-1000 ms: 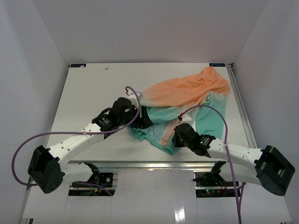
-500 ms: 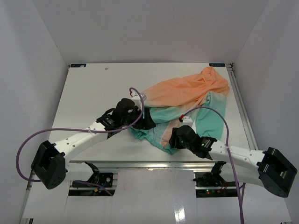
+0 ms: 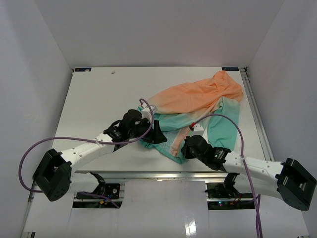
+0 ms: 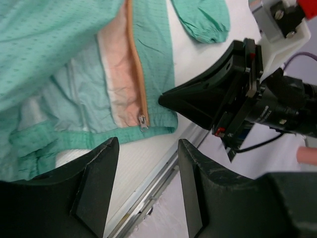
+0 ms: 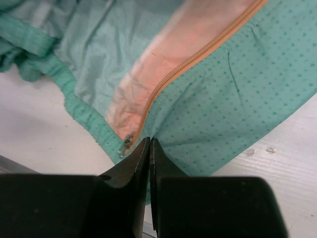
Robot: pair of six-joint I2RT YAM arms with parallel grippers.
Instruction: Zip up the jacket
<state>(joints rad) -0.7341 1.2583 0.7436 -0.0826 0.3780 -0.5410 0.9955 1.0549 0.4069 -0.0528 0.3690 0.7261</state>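
The jacket [image 3: 198,99] is lying bunched up on the table [image 3: 99,94], orange end far from both sets of fingers and the teal hem [image 4: 74,134] right by them. The left fingers [image 4: 99,178] are spread wide with nothing gripped, hanging over the hem, with the zipper pull [image 4: 143,120] just off their tips. The right fingers [image 5: 136,163] are pressed together, tips at the hem just beside the pull. Can't tell if they've pinched any cloth.
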